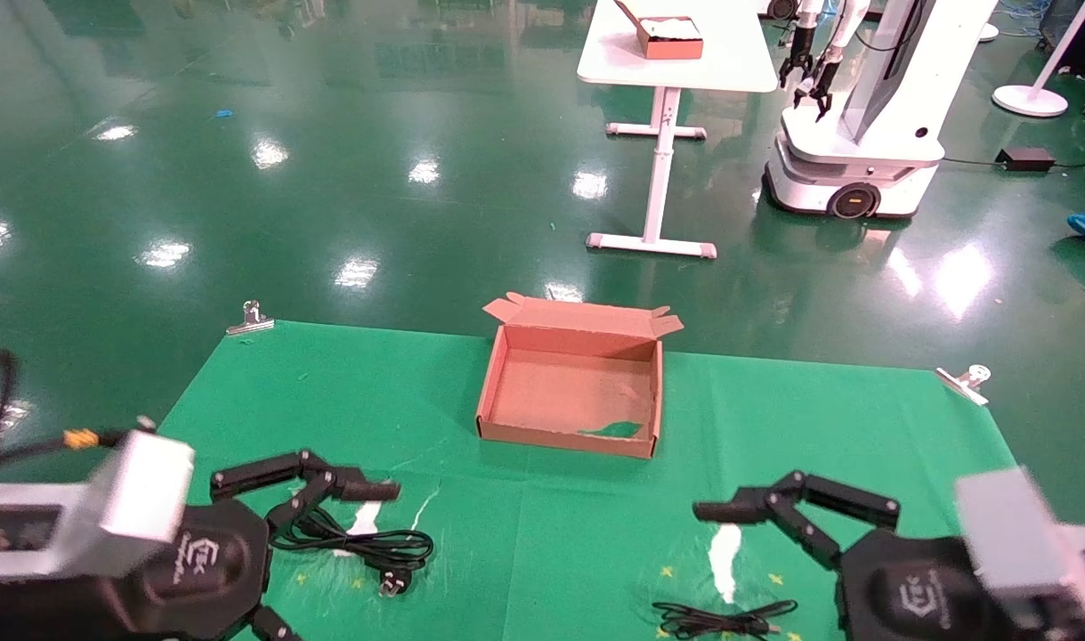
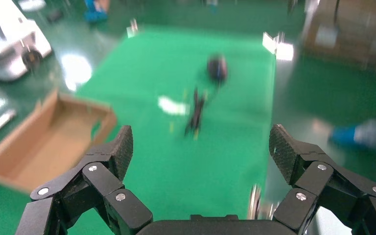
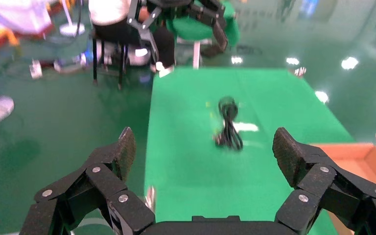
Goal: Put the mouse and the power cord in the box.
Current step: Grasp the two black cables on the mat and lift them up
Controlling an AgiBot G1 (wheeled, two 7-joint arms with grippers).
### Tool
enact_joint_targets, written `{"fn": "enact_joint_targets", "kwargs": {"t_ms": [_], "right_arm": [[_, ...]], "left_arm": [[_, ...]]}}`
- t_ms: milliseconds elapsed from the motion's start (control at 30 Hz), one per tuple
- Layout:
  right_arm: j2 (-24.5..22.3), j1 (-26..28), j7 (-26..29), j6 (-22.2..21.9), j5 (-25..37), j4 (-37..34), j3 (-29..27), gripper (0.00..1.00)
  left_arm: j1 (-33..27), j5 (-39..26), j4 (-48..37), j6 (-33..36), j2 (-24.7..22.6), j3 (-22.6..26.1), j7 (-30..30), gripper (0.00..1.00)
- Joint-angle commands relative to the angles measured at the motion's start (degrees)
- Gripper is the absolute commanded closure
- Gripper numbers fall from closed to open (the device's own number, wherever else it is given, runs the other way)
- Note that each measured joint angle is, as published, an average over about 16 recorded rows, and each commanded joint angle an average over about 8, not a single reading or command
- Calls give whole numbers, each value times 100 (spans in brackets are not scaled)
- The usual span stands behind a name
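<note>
Cardboard box sits empty at the far middle of the green cloth. Both grippers hover with fingers spread wide, holding nothing: the left gripper just over the coiled power cord, the right gripper near the thin mouse cable. The mouse shows only in the left wrist view. Likely risk: loose loops slipping from a pinch, or trailing over the box wall.

bright overhead glare on glossy floor, blurred wrist views
</note>
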State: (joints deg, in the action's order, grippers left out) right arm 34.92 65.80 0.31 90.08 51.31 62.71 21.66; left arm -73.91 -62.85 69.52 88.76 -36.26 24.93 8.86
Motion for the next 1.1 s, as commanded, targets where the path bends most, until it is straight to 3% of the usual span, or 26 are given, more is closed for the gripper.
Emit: {"fn": "enact_joint_targets", "kwargs": {"t_ms": [33,233,467,767,1100], "right_arm": [[22,91,-199,77,163,-187,153,0],[244,792,-1068,-55,1125,-1127,725,0],[870,1612,-2116,-315,2512,-2292,1333,0],[1827,2176,-3253,-706,3625,-3762,1928,0],[2527,2461,-4094,-1290,4110,-5004,2198,0]], "left_arm": [[-245,-402,-45,97,-6,154,-28,0],[-1084,-1778,-612,155,-530,1022,-534,0],[-1834,-2852,-2272,25,-1427,1765,-1567,0],[-2328,-3520,-4413,-511,-2331,2152,-2864,0],[-2401,-3885,-5660,-1781,-2907,2279,-3594,0]]}}
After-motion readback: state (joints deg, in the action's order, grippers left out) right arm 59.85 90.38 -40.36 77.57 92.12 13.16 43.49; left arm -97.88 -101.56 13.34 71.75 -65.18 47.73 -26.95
